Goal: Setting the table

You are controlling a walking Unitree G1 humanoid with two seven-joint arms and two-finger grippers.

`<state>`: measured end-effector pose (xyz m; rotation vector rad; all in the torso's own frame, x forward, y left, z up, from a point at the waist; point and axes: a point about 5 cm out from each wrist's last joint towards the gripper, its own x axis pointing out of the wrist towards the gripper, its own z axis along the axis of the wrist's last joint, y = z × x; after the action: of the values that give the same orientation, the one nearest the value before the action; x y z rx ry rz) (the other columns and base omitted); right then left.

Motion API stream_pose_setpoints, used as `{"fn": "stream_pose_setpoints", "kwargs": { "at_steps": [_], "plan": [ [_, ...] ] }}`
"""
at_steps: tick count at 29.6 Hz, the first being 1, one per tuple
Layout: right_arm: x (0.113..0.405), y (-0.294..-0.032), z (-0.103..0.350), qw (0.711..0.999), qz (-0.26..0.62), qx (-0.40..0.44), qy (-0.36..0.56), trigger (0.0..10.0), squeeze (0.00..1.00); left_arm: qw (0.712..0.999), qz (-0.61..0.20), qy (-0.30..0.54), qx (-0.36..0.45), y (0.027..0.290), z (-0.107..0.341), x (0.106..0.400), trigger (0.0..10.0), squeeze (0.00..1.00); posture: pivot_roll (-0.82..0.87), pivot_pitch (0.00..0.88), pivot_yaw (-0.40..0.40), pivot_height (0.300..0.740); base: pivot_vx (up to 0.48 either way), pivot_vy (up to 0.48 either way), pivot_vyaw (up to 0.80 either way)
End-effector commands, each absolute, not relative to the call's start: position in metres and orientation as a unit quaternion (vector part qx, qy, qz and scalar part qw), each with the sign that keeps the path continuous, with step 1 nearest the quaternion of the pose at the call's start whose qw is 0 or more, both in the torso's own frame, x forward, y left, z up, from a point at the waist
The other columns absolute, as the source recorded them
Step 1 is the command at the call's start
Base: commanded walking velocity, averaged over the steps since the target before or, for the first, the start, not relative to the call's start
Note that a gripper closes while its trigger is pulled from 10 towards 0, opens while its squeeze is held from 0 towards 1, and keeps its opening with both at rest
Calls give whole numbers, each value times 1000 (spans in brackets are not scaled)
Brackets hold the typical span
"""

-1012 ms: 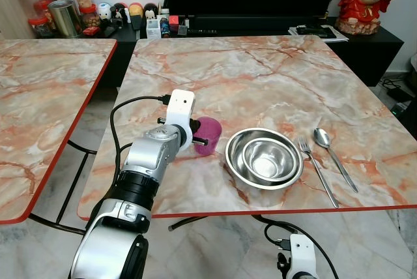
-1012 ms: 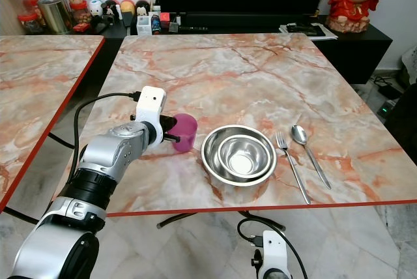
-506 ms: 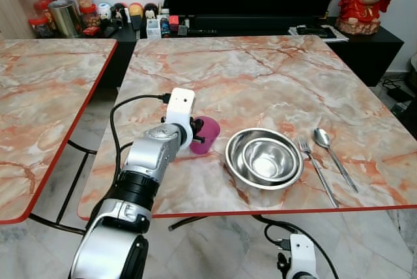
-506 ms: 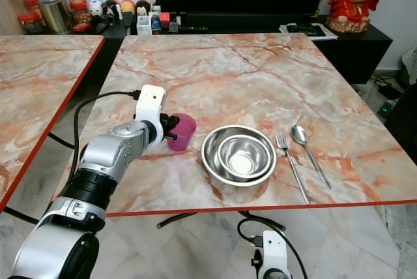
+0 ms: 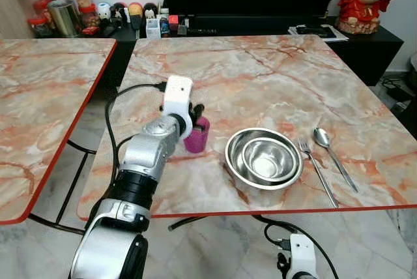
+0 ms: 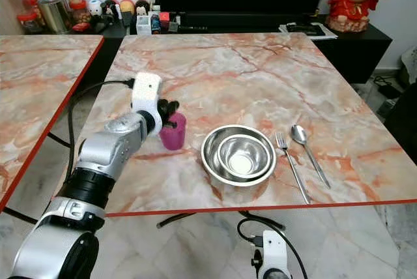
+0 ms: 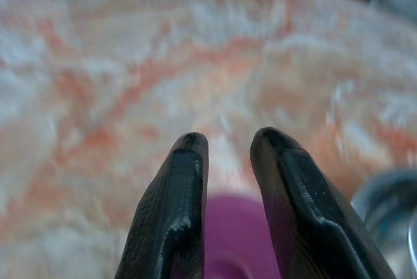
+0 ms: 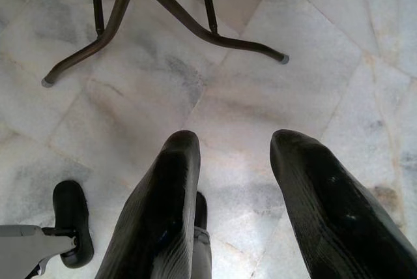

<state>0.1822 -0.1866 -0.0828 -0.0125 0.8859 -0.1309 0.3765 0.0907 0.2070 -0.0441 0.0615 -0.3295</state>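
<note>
My left gripper (image 5: 197, 117) was at the purple cup (image 5: 195, 137), which stood upright on the marble table (image 5: 260, 77) just left of the steel bowls. My two black fingers (image 7: 171, 207) were apart with a clear gap, just above the cup and holding nothing as far as I could judge. From my head I saw the cup's outer wall and its place on the table, but my wrist housing hid most of the rim and the finger ends. My left wrist camera gave what the head could not: the fingers from behind, the purple of the cup (image 7: 238, 240) beneath and between them, and a sliver of the bowl's rim at one edge; that picture was blurred, though, so I could not tell exactly how far the pads were from the cup. To the right of the cup sat two nested steel bowls (image 5: 264, 158), the smaller inside the larger, then a fork (image 5: 317, 171) and a spoon (image 5: 333, 155) lying side by side, near but not touching. My right gripper (image 8: 231, 207) hung below the table edge over the pale tiled floor (image 8: 313, 64), its fingers spread apart and holding nothing, with the table's dark metal legs (image 8: 163, 12) beyond them.
</note>
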Motion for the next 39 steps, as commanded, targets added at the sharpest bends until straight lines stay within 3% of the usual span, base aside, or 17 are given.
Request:
{"fn": "stream_pose_setpoints", "kwargs": {
  "at_steps": [1, 9, 22, 39],
  "plan": [
    [184, -186, -82, 903, -68, -1, 425, 10000, 0, 990, -131, -47, -22, 108, 222, 376, 10000, 0, 56, 0, -21, 740, 0, 0, 0],
    [187, -187, -80, 907, -70, 0, 416, 10000, 0, 993, -30, -113, 7, 157, 196, 365, 10000, 0, 58, 0, -23, 740, 0, 0, 0],
    [190, -188, -78, 911, -66, -2, 406, 10000, 0, 992, 56, -109, 38, 198, 142, 338, 10000, 0, 60, 0, -30, 740, 0, 0, 0],
    [193, -190, -76, 915, -64, -6, 399, 10000, 0, 989, 37, -139, 29, 182, 146, 342, 10000, 0, 62, 0, -35, 740, 0, 0, 0]
  ]
}}
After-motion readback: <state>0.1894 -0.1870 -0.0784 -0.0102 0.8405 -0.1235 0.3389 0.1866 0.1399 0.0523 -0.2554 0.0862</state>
